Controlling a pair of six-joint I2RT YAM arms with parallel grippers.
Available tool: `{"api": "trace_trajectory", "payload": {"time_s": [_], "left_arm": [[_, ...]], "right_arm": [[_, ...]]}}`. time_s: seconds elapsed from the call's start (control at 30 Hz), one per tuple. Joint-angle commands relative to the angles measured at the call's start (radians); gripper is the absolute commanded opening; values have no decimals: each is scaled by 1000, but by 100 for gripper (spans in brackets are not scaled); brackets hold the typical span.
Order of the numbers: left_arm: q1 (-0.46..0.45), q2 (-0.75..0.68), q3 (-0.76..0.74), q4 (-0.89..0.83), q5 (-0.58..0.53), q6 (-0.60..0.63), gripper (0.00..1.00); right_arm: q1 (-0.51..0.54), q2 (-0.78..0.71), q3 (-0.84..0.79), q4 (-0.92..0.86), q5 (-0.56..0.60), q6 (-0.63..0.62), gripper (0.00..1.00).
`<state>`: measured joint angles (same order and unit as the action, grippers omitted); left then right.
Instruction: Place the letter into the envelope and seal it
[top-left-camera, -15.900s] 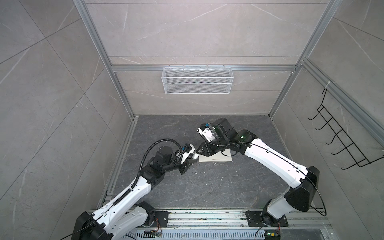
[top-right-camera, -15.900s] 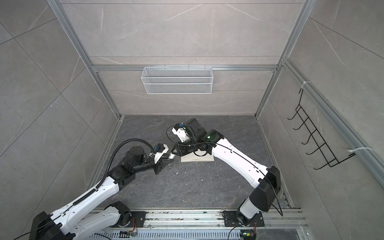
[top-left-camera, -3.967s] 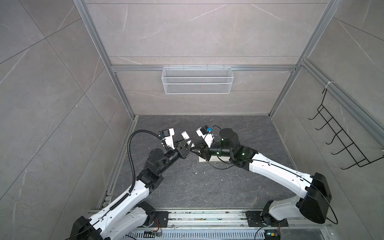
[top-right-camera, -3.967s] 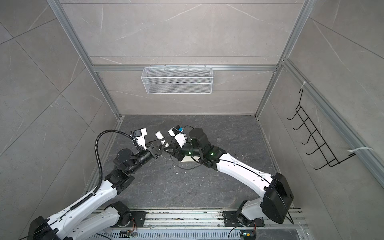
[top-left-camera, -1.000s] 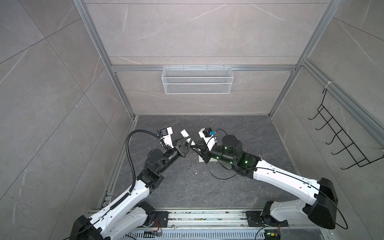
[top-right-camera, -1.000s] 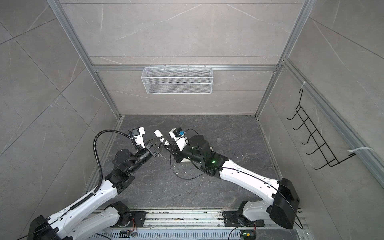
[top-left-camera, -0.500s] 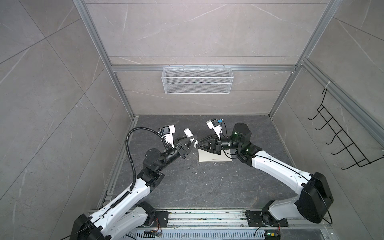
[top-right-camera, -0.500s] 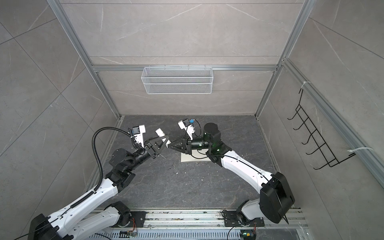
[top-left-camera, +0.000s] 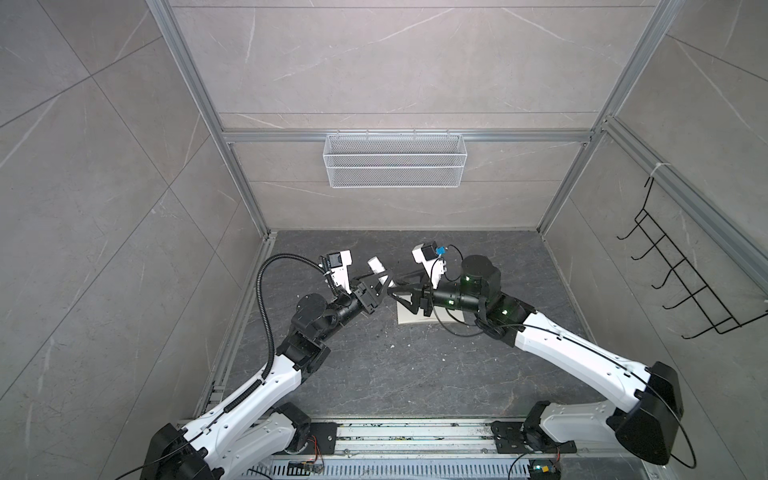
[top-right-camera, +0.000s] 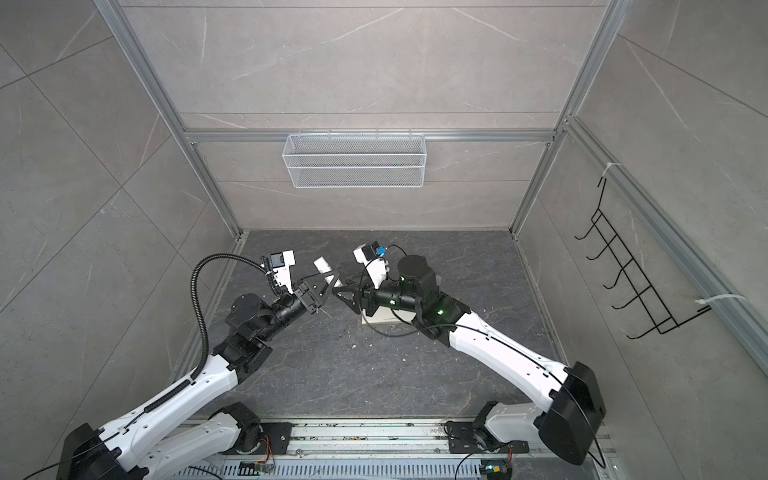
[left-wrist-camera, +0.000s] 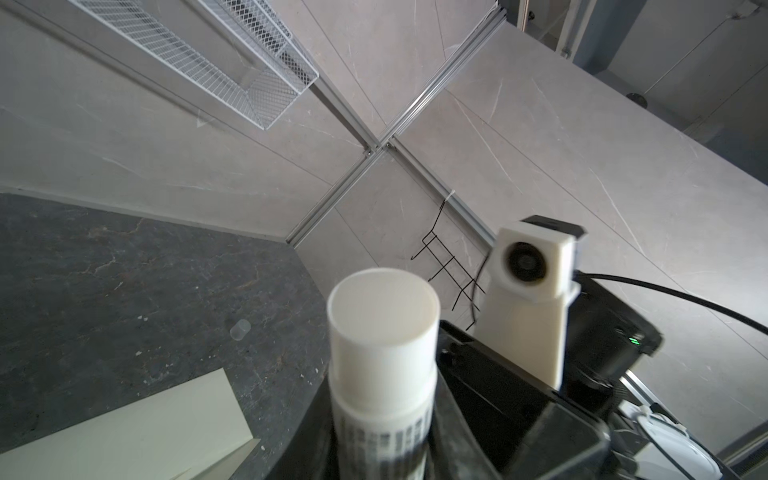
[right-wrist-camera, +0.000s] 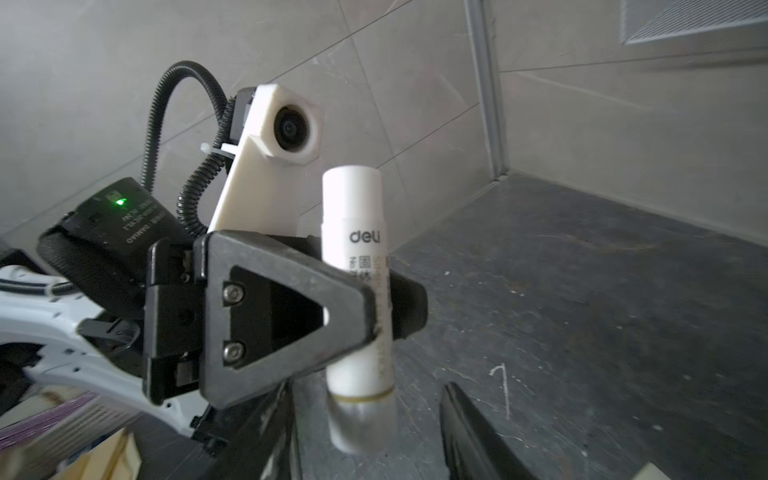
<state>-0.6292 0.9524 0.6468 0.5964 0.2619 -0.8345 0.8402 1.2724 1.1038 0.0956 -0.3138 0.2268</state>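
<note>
- Top views: Reaching in from 7 o'clock, the left gripper (top-left-camera: 384, 284) is clamping a small white plastic glue-stick tube (top-left-camera: 376, 265) above the dark grey stone-patterned floor (top-left-camera: 374, 374). The right gripper (top-left-camera: 395, 287), coming from 5 o'clock, is meeting it tip to tip. The long cream-white paper envelope (top-left-camera: 409, 326) is lying flat on the floor at about 4 o'clock of the meeting tips, partly under the right arm, in both top views (top-right-camera: 382, 321). A white wire-mesh basket (top-left-camera: 394, 162) is hanging at 12 o'clock.
- Left wrist view: The tube (left-wrist-camera: 382, 332) is standing between the left gripper's black fingers (left-wrist-camera: 457, 415). The envelope (left-wrist-camera: 124, 432) is lying on the floor beyond, with a small clear plastic cap (left-wrist-camera: 240, 330) resting near its corner, apart from it.
- Right wrist view: The left gripper (right-wrist-camera: 376, 316) is squeezing the tube (right-wrist-camera: 357, 232) at mid-length. The right gripper (right-wrist-camera: 374, 453) is standing released, jaws wide apart, and the tube's lower end is hanging between them, touching neither.
</note>
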Motion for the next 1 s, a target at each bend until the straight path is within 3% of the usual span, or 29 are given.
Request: {"api": "trace_trajectory", "payload": {"time_s": [0.0,0.1,0.33,0.57,0.87,0.97], "left_arm": [[-6,-27,40,-7,-31,10,0],[-7,-30,38,-7,-40,9,0],[-7,-30,34,-3,-50,5,0],[-6,-32,32,-3,-49,-1,0],[-7,-38,27,-2,-47,-6,0],[-7,-37,27,-3,-45,-8,0]], "right_arm": [[100,-61,-15,-75,471,-238,63],[172,-65,-33,-62,638,-302,63],[299,-4,-24,-16,843,-413,57],[338,54,-15,40,902,-416,56],[341,100,18,69,902,-409,42],[343,105,19,79,895,-396,42]]}}
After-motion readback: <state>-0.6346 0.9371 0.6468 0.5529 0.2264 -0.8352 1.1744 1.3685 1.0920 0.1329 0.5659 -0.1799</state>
